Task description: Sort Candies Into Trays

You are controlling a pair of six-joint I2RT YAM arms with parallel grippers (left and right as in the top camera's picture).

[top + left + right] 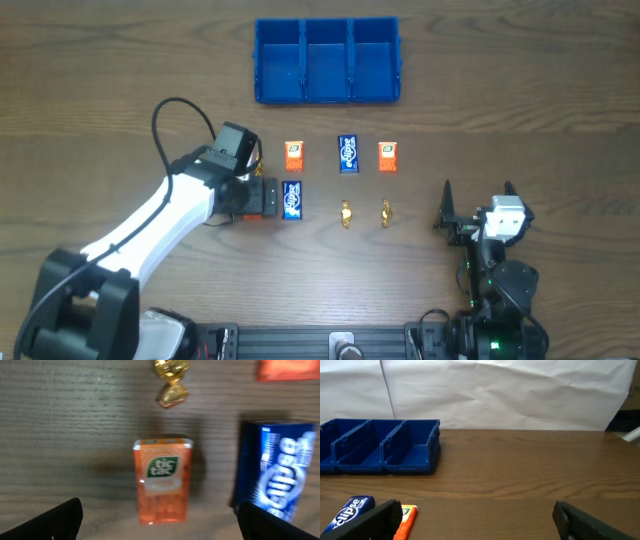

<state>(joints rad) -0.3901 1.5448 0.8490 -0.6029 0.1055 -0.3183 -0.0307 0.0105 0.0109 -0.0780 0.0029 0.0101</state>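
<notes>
Eight candies (388, 156) lie below a blue tray (327, 60).
Orange boxes (294, 155), blue packs (347, 154), gold sweets (345, 212) mid-frame; left hand (272, 197) beside the lower blue pack (292, 199).

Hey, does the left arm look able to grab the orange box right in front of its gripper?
Probably yes. The left gripper is open, the orange box lies centred between its fingers, and the blue pack beside it sits apart.

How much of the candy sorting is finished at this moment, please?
Done: nothing yet; the blue tray has three empty compartments. In hand: the left gripper is open above an orange box, not gripping it. Left: all eight pieces, like the blue pack and gold sweet, lie on the table. The right gripper is open, holding nothing.
</notes>
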